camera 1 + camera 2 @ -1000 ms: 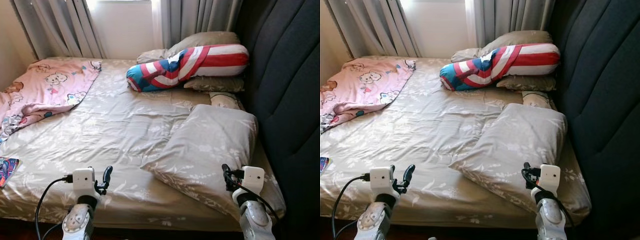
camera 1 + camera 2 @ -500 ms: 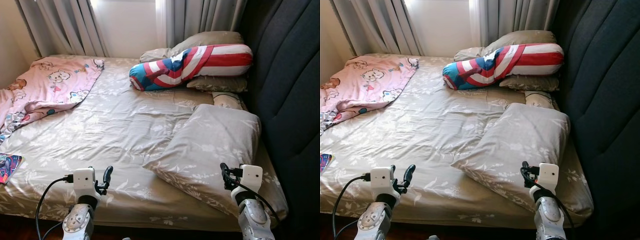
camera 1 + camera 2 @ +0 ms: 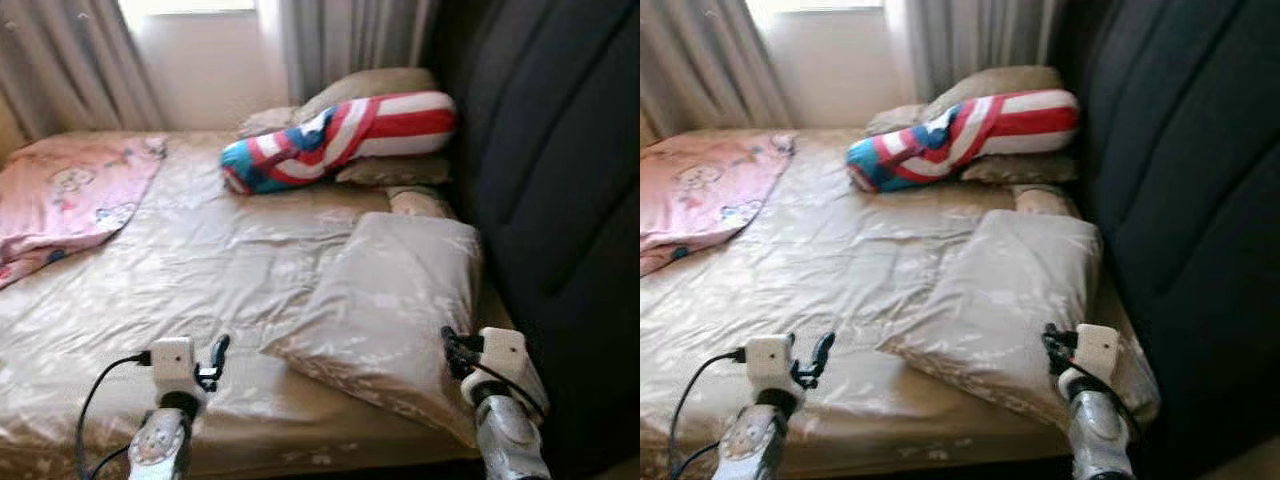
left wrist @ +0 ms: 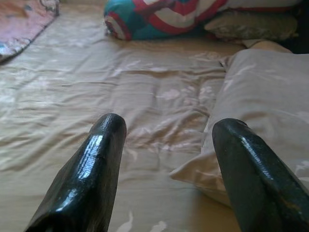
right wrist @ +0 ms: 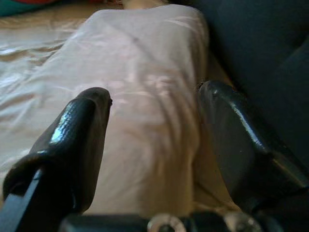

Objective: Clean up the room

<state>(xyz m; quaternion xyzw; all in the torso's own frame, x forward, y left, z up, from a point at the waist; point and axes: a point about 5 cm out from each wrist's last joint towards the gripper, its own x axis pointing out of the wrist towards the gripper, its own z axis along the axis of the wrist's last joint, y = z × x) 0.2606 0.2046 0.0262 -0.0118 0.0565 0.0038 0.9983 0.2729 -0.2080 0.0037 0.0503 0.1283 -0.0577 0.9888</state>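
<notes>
A beige floral pillow (image 3: 390,290) lies askew on the near right part of the bed (image 3: 180,270), one corner toward the middle. My left gripper (image 3: 216,356) hovers open over the bed's near edge, left of that corner; the left wrist view has the pillow (image 4: 270,96) just beyond its fingers. My right gripper (image 3: 451,348) is open at the pillow's near right edge, close to the dark headboard (image 3: 550,180); the pillow (image 5: 140,72) lies between and beyond its fingers. A red, white and blue bolster (image 3: 330,140) rests at the far end. A pink blanket (image 3: 70,195) is bunched at the far left.
Two more beige pillows (image 3: 385,168) sit under and behind the bolster. Grey curtains (image 3: 340,40) hang at the window behind the bed. The padded headboard runs along the whole right side. The picture is blurred.
The whole view has swung to the right and blurred, so the camera moved; the bed's left edge has slid out of sight. Both arms keep the same pose, fingers still open.
</notes>
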